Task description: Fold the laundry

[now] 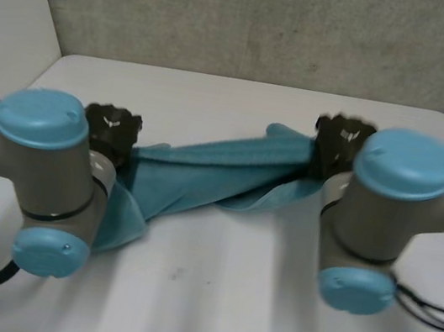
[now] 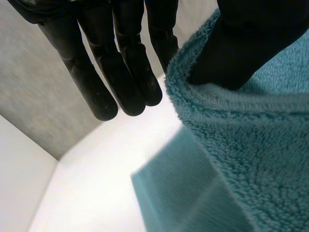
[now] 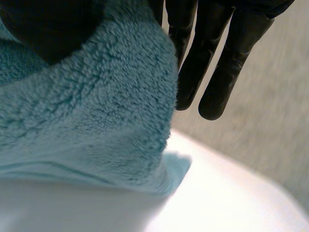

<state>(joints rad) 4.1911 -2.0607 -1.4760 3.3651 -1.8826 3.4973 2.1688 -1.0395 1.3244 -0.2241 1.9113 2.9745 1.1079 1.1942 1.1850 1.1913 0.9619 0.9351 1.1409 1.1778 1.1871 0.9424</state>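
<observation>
A teal towel (image 1: 204, 171) stretches in a sagging band between my two hands above the white table (image 1: 208, 300). My left hand (image 1: 111, 132) holds its left end, and a fold of cloth hangs down beside that arm. In the left wrist view the thumb (image 2: 251, 38) presses the towel's (image 2: 251, 159) edge against the straight fingers (image 2: 120, 72). My right hand (image 1: 341, 143) holds the right end. In the right wrist view its thumb (image 3: 43, 29) pinches the towel (image 3: 96, 111) beside the straight fingers (image 3: 212, 58).
A grey wall (image 1: 272, 21) rises behind the table's far edge, and a pale wall (image 1: 10, 3) stands at the left. Both arms, with light-blue caps, reach over the near part of the table.
</observation>
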